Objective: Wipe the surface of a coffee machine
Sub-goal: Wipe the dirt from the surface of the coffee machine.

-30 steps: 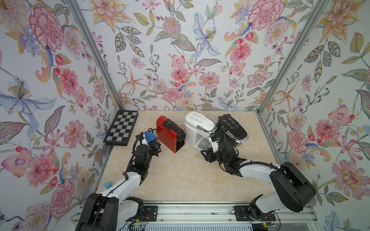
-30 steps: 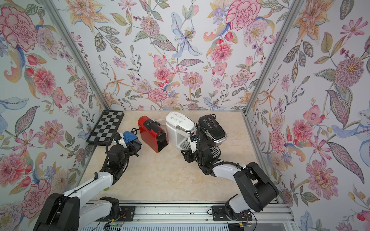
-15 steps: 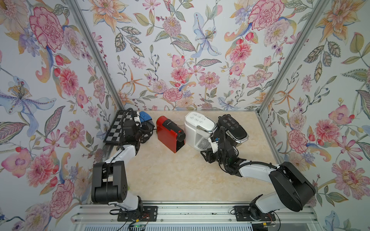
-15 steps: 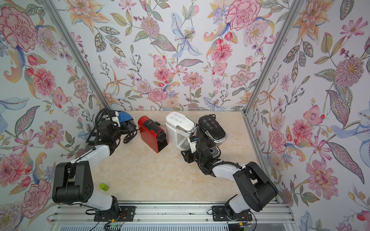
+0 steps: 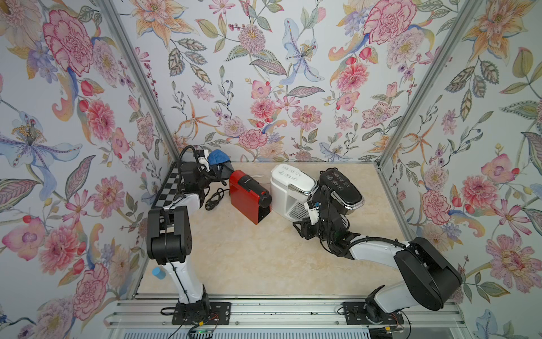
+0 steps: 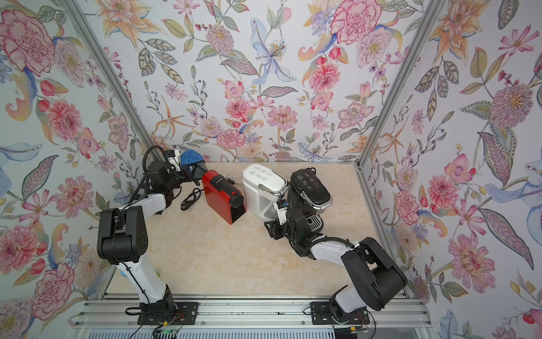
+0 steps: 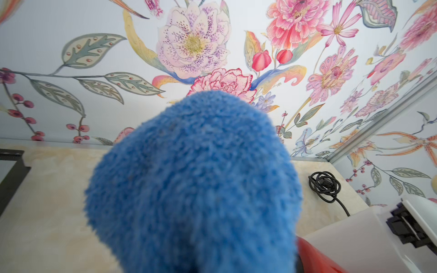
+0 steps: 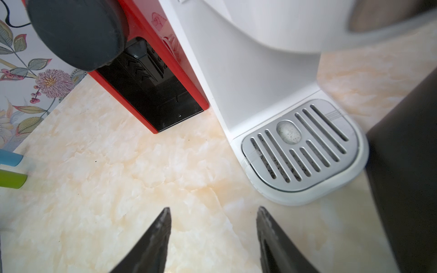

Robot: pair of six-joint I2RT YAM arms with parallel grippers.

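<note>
Floral wallpaper (image 5: 264,73) covers three walls around a cream marble-patterned tabletop (image 5: 249,264). Three coffee machines stand in a row near the back: a red box-shaped coffee machine (image 5: 247,196), a white rounded coffee machine (image 5: 290,185) with dark handwriting on its lid, and a black glossy coffee machine (image 5: 340,187) with button icons on top.

The left gripper (image 5: 218,170) is raised near the back left corner, just beside the rear of the red machine. It is fully closed on a blue fluffy microfibre cloth (image 7: 194,184), which bulges over the fingers and fills the left wrist view. Whether the cloth touches the red machine cannot be told.

The right gripper (image 8: 214,212) sits low over the tabletop in front of the white machine's grey slotted drip tray (image 8: 300,144). Its jaws are about half open and hold nothing.

The step in hand looks like carrying the cloth to a machine; no wiping contact is visible yet. Next, the cloth likely needs lowering flat onto a top surface and dragging across it. The red machine is a probable target.

A coiled black power cord (image 5: 214,199) lies below the left arm and could snag.
</note>
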